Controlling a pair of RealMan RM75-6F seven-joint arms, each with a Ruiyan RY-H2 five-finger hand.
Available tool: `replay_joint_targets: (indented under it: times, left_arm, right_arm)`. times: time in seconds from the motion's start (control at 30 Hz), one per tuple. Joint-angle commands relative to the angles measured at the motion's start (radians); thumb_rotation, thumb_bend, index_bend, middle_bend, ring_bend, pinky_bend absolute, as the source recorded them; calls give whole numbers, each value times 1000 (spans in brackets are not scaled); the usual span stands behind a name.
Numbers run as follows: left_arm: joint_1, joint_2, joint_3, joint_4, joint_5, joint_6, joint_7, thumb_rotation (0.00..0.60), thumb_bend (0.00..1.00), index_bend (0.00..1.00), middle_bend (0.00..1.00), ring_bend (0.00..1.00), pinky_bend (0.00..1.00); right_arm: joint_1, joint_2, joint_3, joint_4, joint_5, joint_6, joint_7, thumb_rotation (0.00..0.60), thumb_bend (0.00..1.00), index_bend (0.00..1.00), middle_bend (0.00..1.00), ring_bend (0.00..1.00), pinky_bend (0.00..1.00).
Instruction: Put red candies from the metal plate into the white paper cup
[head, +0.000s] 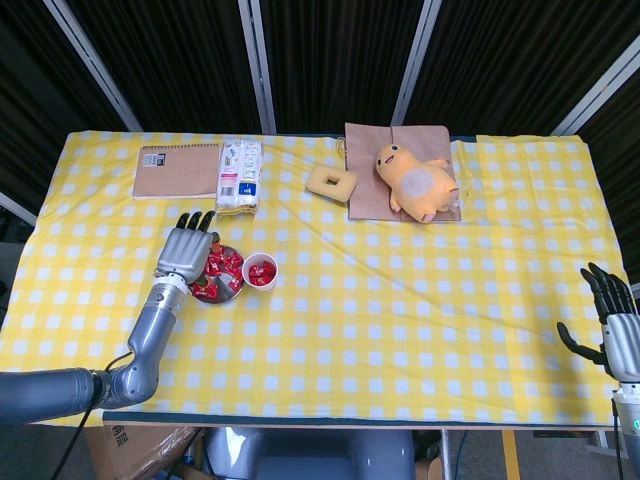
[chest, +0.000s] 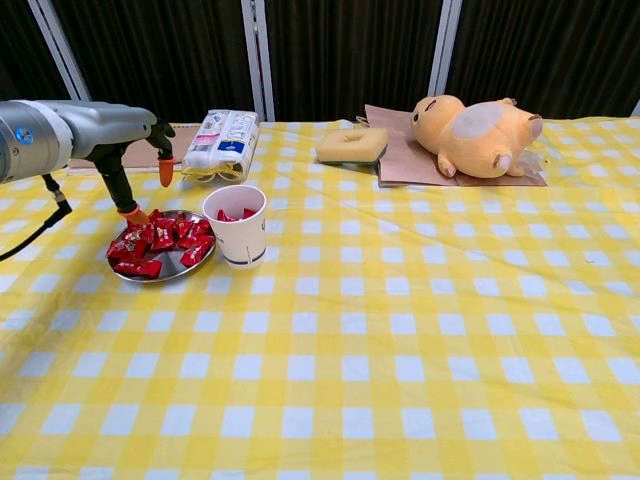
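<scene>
Left hand (head: 182, 251) hovers empty over metal plate (chest: 160, 272); no writing legible.
</scene>
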Motion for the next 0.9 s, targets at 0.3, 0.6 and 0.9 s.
replay_joint_targets:
  times: [0.3, 0.6, 0.9]
  left_arm:
    - [7, -46, 41, 101, -68, -23, 48, 600, 167, 403, 0, 0, 16]
    - [13, -77, 54, 146, -74, -41, 62, 600, 195, 453, 0, 0, 16]
    - [10, -89, 57, 149, -80, -47, 83, 600, 209, 481, 0, 0, 16]
  right_arm:
    - [2, 0, 2, 0, 3, -6, 4, 600, 409, 0, 4, 0, 0]
    - [3, -1, 2, 1, 3, -7, 4, 600, 410, 0, 4, 0, 0]
    - [2, -1, 3, 1, 4, -5, 6, 600, 409, 0, 4, 0, 0]
